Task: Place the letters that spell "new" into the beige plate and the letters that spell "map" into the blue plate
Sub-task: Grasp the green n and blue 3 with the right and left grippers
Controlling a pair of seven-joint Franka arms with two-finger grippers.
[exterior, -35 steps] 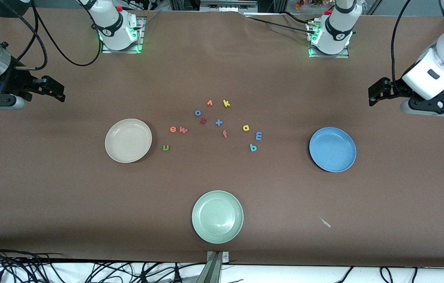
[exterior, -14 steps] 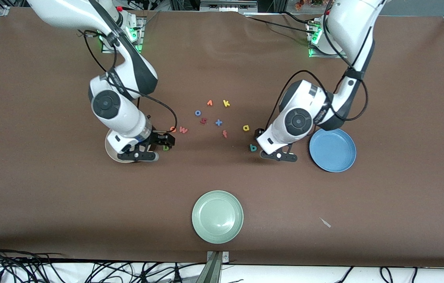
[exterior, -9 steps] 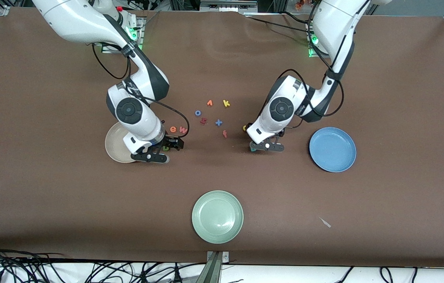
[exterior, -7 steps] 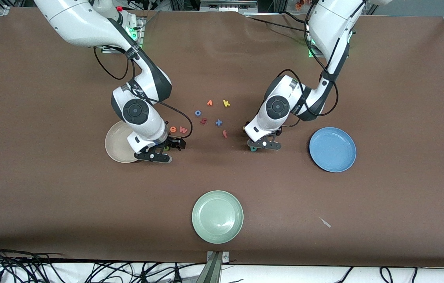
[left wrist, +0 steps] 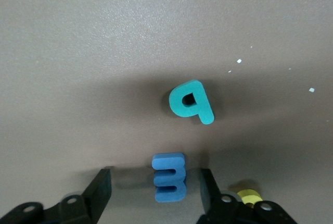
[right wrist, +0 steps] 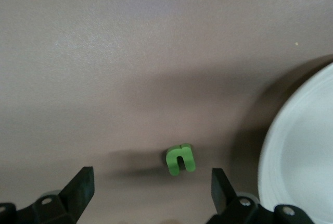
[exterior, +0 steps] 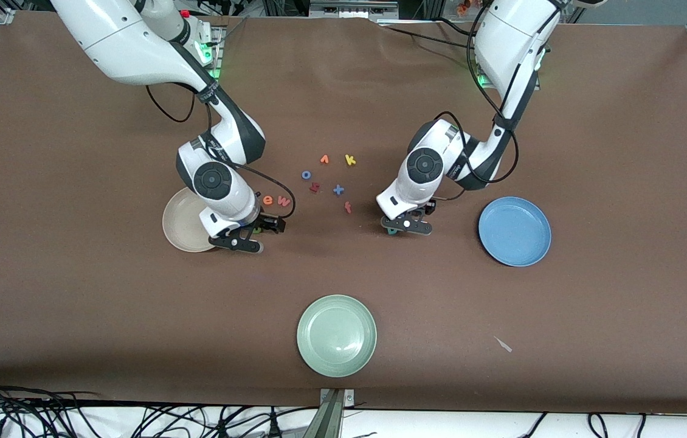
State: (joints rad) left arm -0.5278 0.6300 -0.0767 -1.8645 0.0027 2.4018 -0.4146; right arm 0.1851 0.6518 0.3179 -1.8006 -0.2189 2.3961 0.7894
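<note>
My left gripper (left wrist: 154, 193) is low over the table, its fingers open on either side of the light blue m (left wrist: 169, 177), with a gap on each side. The teal p (left wrist: 191, 101) lies just past it and the yellow a (left wrist: 248, 197) peeks out beside one finger. My right gripper (right wrist: 151, 193) stands open low over the green n (right wrist: 180, 159), which lies flat beside the beige plate (right wrist: 270, 146). The orange e (exterior: 268, 199) and pinkish-red w (exterior: 284, 201) lie close by. The blue plate (exterior: 514, 231) sits toward the left arm's end with nothing in it.
A pale green plate (exterior: 336, 335) sits nearest the front camera. Loose letters lie between the arms: blue o (exterior: 306, 174), yellow k (exterior: 350, 160), red s (exterior: 314, 187), red f (exterior: 348, 207) and a blue plus (exterior: 338, 190). A white scrap (exterior: 503, 344) lies near the front edge.
Both arms swung in from the table's ends and came down over the letters. In the last second the left gripper's fingers have narrowed around the m; the right gripper stayed wide.
</note>
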